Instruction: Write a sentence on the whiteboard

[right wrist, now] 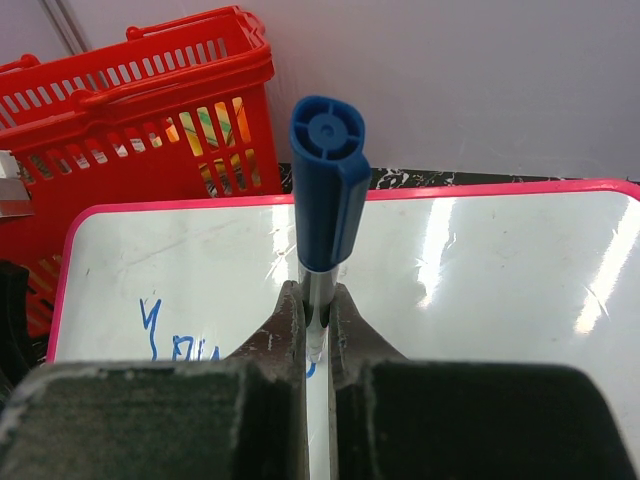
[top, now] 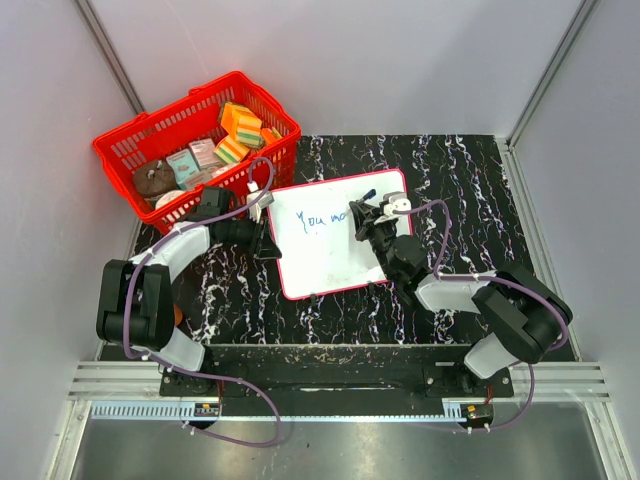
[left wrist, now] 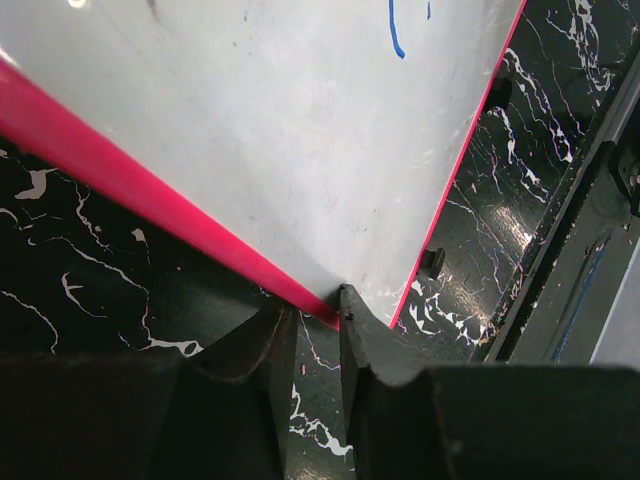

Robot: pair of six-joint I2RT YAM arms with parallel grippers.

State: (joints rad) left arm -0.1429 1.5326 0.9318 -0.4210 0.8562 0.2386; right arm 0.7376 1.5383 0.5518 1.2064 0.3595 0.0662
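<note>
**Whiteboard tilted mid-tabletop, writing begun**

I see the whiteboard (top: pixel 330 262), white with a thin red frame and rounded corners. It stands tilted around the middle of the tabletop (top: pixel 470 200), turned slightly so its right end sits nearer the far edge. The sentence (top: pixel 312 219) is thin blue handwriting in the board's upper left: "You", then a word's first letters, the rest not written yet.

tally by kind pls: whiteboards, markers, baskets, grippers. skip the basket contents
whiteboard: 1
marker: 1
red basket: 1
grippers: 2 (left gripper, right gripper)
Total: 5
</note>
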